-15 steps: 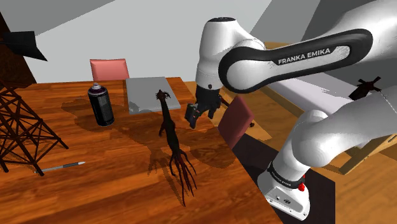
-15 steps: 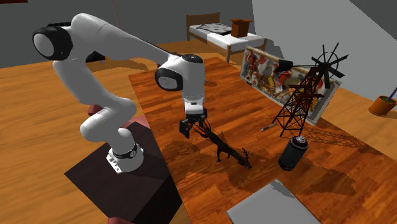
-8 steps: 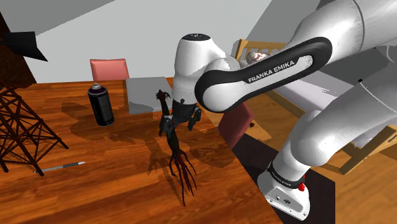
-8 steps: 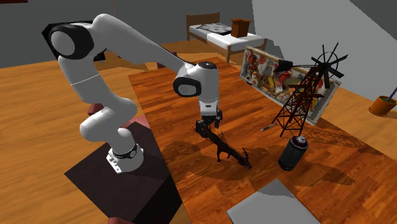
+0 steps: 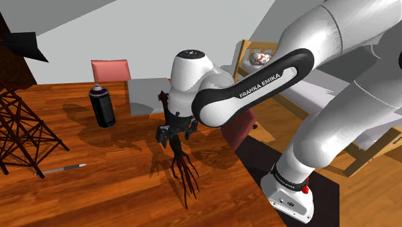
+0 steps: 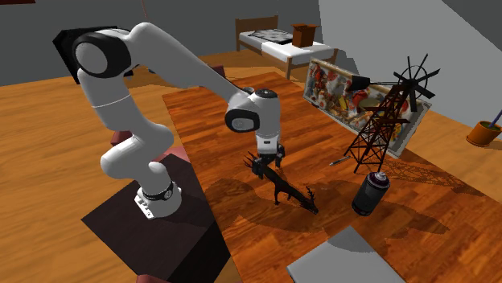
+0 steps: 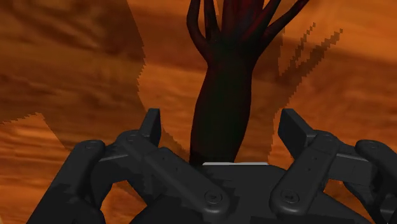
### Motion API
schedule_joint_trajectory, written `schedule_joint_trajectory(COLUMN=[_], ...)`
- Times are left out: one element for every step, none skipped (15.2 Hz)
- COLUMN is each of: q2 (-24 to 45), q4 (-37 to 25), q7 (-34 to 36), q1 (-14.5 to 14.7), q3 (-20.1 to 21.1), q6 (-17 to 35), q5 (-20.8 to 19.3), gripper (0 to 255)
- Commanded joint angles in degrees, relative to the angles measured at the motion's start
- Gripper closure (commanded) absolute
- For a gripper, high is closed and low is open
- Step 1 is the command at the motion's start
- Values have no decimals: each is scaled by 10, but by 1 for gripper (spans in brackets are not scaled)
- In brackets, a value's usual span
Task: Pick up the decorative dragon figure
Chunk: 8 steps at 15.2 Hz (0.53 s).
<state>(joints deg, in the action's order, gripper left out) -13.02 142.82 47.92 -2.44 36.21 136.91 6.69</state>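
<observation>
Since a second ago the arm (image 5: 258,84) has swung in from the table edge and come down, so the gripper (image 5: 172,132) now sits low over the middle of the dragon figure (image 5: 183,167). Grey walls (image 5: 161,32) and a wooden floor (image 6: 48,120) enclose the room, with a bed (image 6: 281,44) at the far side in the second exterior view. The reddish wooden table (image 6: 241,104) carries a dark lattice tower (image 6: 378,129), a flat grey slab (image 5: 145,93), a black spray can (image 5: 102,106) and the dragon figure, which lies long and dark on the wood near the arm. In the wrist view the fingers (image 7: 153,124) stand wide apart on either side of its slender body, not touching it. A thin pen (image 5: 61,169) lies near the tower.
</observation>
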Motion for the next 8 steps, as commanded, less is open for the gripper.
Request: schedule_joint_trajectory(q2=[12, 12, 13, 13, 13, 13, 13, 13], q4=[5, 5, 4, 3, 3, 3, 3, 3], q7=[6, 6, 7, 7, 7, 7, 7, 7], q1=[-3, -3, -3, -3, -3, -3, -4, -3], q3=[4, 4, 4, 5, 5, 4, 4, 4], q6=[16, 16, 16, 15, 15, 15, 15, 15], q5=[-7, -7, -8, -8, -9, -8, -8, -8], gripper=[0, 0, 255, 255, 255, 255, 255, 255])
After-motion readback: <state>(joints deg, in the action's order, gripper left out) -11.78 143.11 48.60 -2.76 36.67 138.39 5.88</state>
